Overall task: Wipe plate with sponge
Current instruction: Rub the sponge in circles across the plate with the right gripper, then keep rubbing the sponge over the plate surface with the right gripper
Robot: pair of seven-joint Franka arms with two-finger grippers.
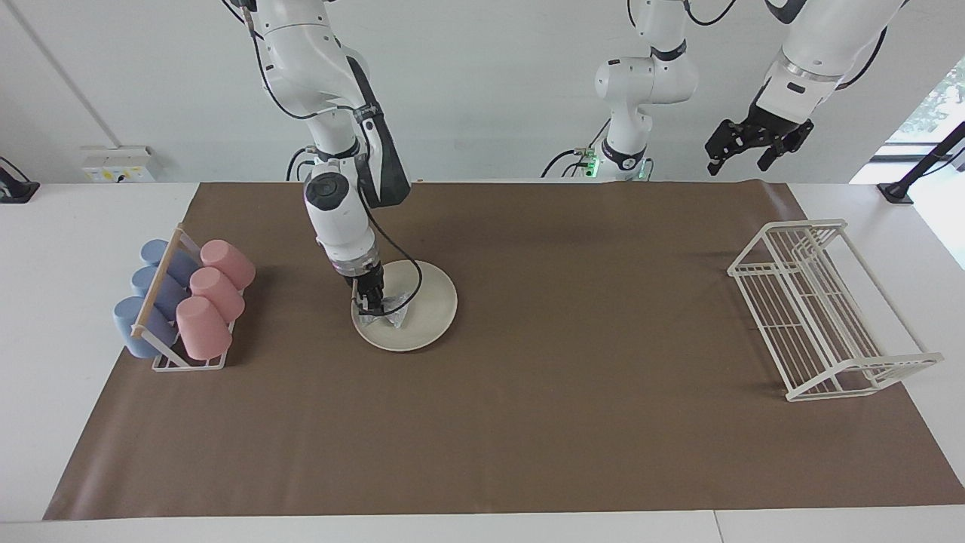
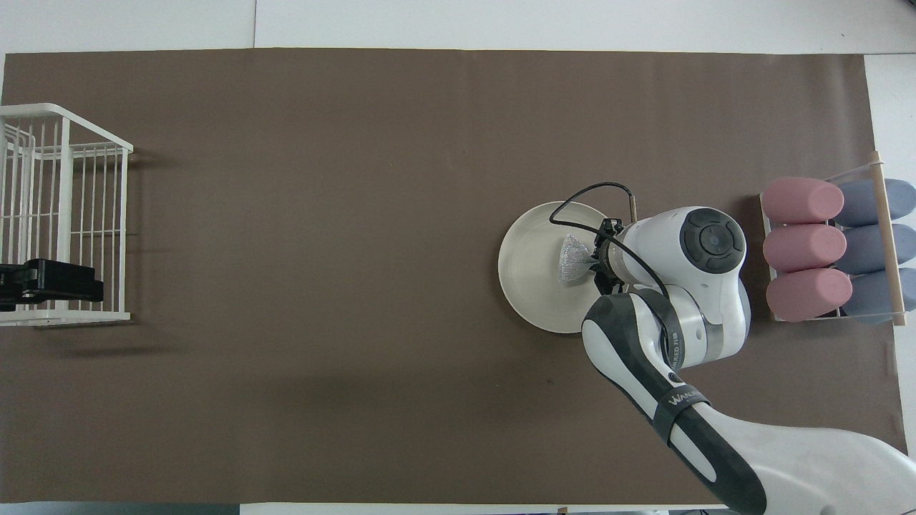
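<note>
The cream plate (image 1: 430, 302) (image 2: 526, 268) lies on the brown mat toward the right arm's end of the table. The crinkled silvery sponge (image 1: 393, 311) (image 2: 571, 259) rests on the plate, on the part closest to the cup rack. My right gripper (image 1: 371, 304) (image 2: 594, 263) points down and is shut on the sponge, pressing it against the plate. My left gripper (image 1: 739, 162) (image 2: 86, 290) waits open, raised high over the white wire rack, holding nothing.
A cup rack (image 1: 162, 332) (image 2: 887, 243) with pink and blue cups stands beside the plate at the right arm's end. A white wire rack (image 1: 822, 309) (image 2: 64, 214) stands at the left arm's end. A brown mat (image 1: 528, 422) covers the table.
</note>
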